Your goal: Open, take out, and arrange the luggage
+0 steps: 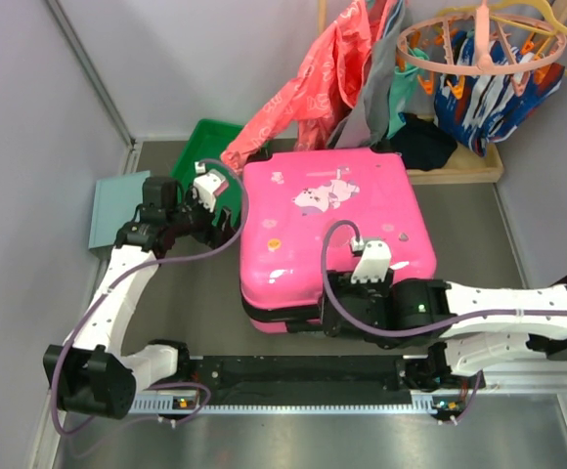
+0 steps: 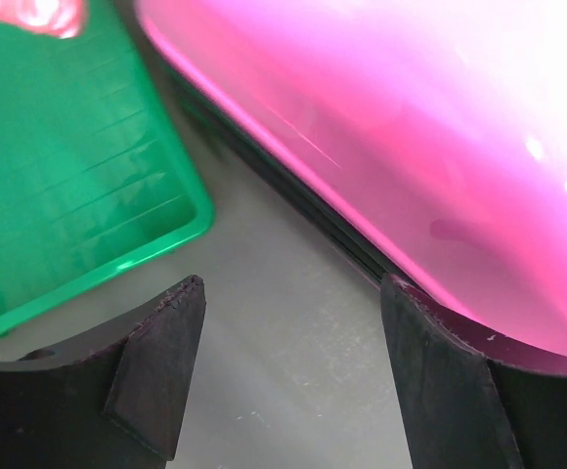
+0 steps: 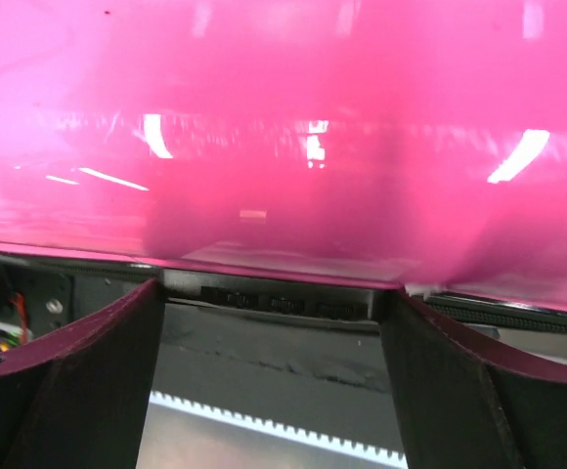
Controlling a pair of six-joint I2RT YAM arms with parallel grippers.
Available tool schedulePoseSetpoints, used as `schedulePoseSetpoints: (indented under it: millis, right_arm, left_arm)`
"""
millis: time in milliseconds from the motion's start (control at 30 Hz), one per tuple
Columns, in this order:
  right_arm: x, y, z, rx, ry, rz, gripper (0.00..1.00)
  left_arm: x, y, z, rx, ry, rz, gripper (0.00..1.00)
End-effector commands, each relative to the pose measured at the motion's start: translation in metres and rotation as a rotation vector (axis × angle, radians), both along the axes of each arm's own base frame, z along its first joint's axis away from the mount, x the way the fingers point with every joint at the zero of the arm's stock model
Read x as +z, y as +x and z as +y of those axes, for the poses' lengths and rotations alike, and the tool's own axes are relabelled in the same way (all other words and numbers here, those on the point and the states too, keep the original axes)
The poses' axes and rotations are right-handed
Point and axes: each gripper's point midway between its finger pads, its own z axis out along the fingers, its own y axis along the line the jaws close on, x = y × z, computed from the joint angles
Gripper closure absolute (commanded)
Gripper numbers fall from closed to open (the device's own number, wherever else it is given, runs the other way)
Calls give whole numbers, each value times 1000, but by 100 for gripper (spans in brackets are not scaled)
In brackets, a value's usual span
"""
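— Just ahead of the right hand (image 3: 274, 332) we have the near edge of the luggage (image 1: 337, 230), lid shut, tilted up off the counter (image 1: 196, 293). How does it sit to that hand?

— Its pink shell fills everything above that hand's fingers (image 3: 78, 381). The dark seam, with a black trim piece (image 3: 283, 298) on it, runs crosswise through the gap between them. We see that hand spread wide and gripping that trim piece.

— And the left hand (image 2: 293, 313)?

— Also spread wide, but empty. It hangs beside the case's left side. The shell's side edge passes on its right, close against one finger, though we cannot tell whether they touch. The green tray (image 2: 59, 166) lies on its left, and only bare counter shows between its fingers.

— Which hand do we count on for the opening?

— We judge the right one nearer. The seam lies directly in front of it, running side to side, while the left hand merely flanks the left side. Whether that trim piece is a latch or a handle we cannot tell.

— The case's long axis?

— From above it looks almost square, slightly longer side to side, so in line with the seam facing the right hand. Nothing is out of it yet.
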Motion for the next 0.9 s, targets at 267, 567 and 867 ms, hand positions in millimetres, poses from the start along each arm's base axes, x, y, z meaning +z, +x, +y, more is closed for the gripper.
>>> schedulePoseSetpoints:
  millis: [267, 567, 867]
  right_arm:
    - [21, 50, 30, -25, -123, -288, 100]
    - [12, 33, 64, 231, -222, -202, 74]
    - [77, 27, 8, 437, -87, -154, 45]
  left_arm:
    - [60, 21, 10, 104, -13, -190, 23]
    - [63, 8, 1, 41, -38, -187, 23]
    - [70, -8, -7, -42, -43, -193, 22]
